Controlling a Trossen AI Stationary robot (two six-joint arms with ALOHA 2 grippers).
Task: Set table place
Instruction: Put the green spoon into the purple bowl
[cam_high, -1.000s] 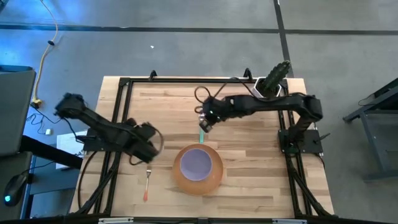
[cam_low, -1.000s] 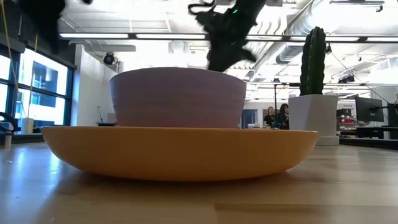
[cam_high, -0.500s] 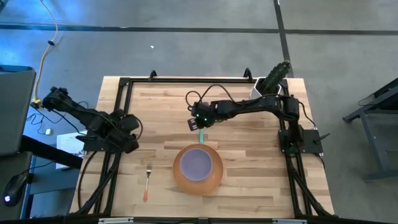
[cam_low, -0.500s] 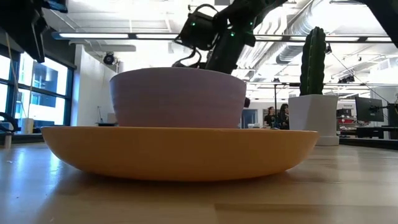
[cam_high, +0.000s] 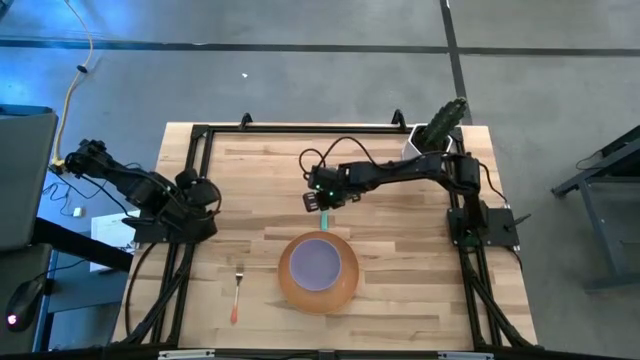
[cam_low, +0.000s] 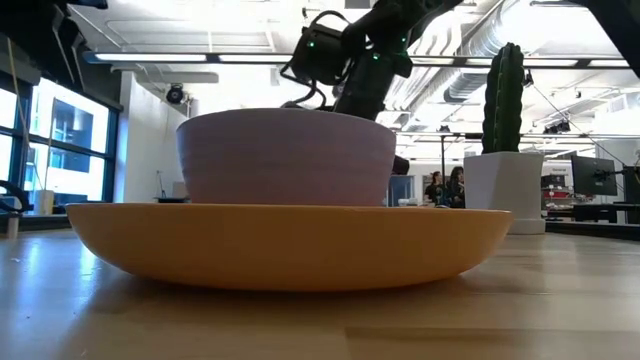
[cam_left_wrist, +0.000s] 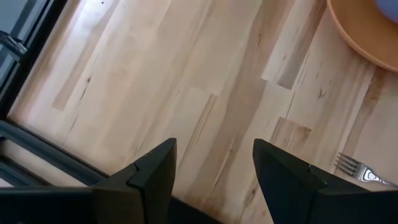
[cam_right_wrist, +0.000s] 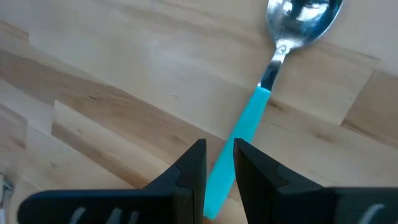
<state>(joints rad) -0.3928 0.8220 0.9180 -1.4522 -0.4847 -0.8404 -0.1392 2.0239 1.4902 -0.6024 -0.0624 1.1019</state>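
The teal-handled spoon (cam_right_wrist: 249, 118) lies on the table (cam_high: 400, 230), its metal bowl (cam_right_wrist: 305, 15) pointing away from my right gripper (cam_right_wrist: 219, 149). That gripper (cam_high: 320, 199) is part open over the spoon's handle just beyond the far side of the orange plate (cam_high: 345, 290), which holds the lavender bowl (cam_high: 318, 262). The orange-handled fork (cam_high: 236, 296) lies left of the plate. My left gripper (cam_high: 205, 190) is open and empty at the table's left edge, over bare wood (cam_left_wrist: 214, 149). My right gripper hovers over the spoon's teal handle near its free end (cam_right_wrist: 224, 165). The fingers point down from above and are above the handle. The spoon appears to lie flat on the wood.
A white pot with a cactus (cam_high: 438, 128) stands at the far right corner. The black frame (cam_high: 195, 130) edges the table. In the left wrist view the fork's tines (cam_left_wrist: 349, 164) and the plate's rim (cam_left_wrist: 360, 34) show ahead of the left gripper.
My left gripper has drawn back from near the fork toward the table's left and far edges. My right gripper has shifted a little toward the table's left edge, over the spoon's handle. The spoon, fork, plate and bowl have stayed in place.
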